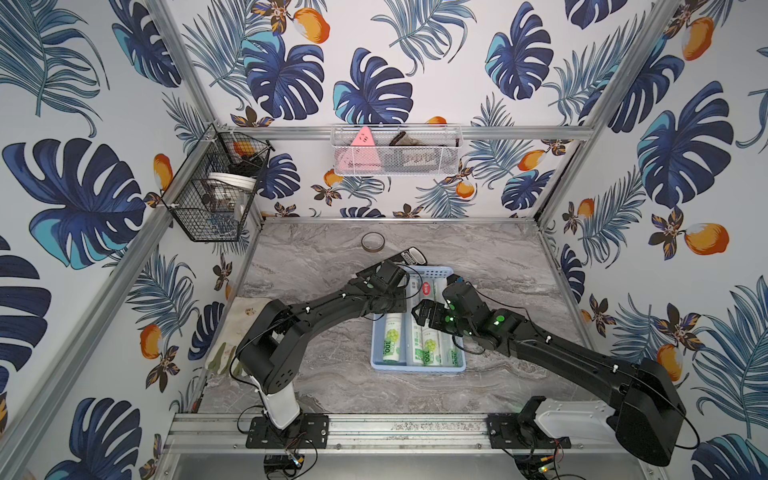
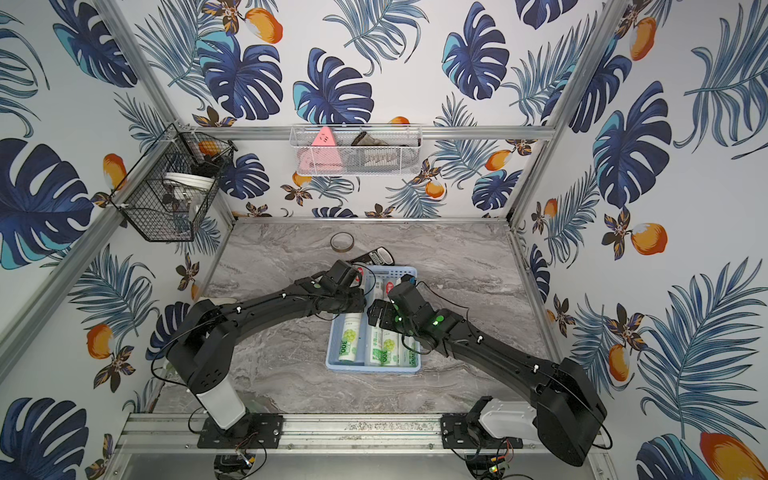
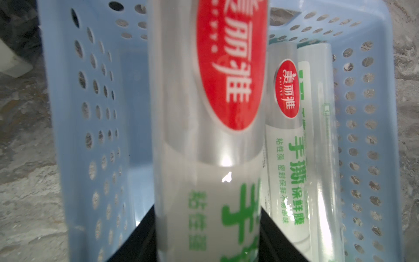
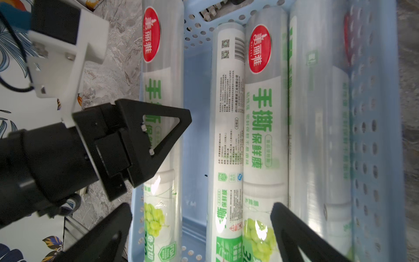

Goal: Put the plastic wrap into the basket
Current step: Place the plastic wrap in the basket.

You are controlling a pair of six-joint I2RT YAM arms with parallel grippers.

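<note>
I'm seeing left claw (image 3: 207, 211) clamping a wrap roll (image 3: 204, 147) above the basket (image 3: 68, 113), its wall just beside; crooked release risks bouncing out. Right claw (image 4: 200, 205) gaping, empty.

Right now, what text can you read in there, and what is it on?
"美丽雅": red oval on the rolls.
"手撕保鲜膜": big green print, same rolls.
"粘性强 密封保鲜不易串味": small green line beside it.
"300": green number on the rolls, in both top views.
"FDA": badge on the gripped roll.
Latin line under the brand, back label, barcode: too small to read.
</note>
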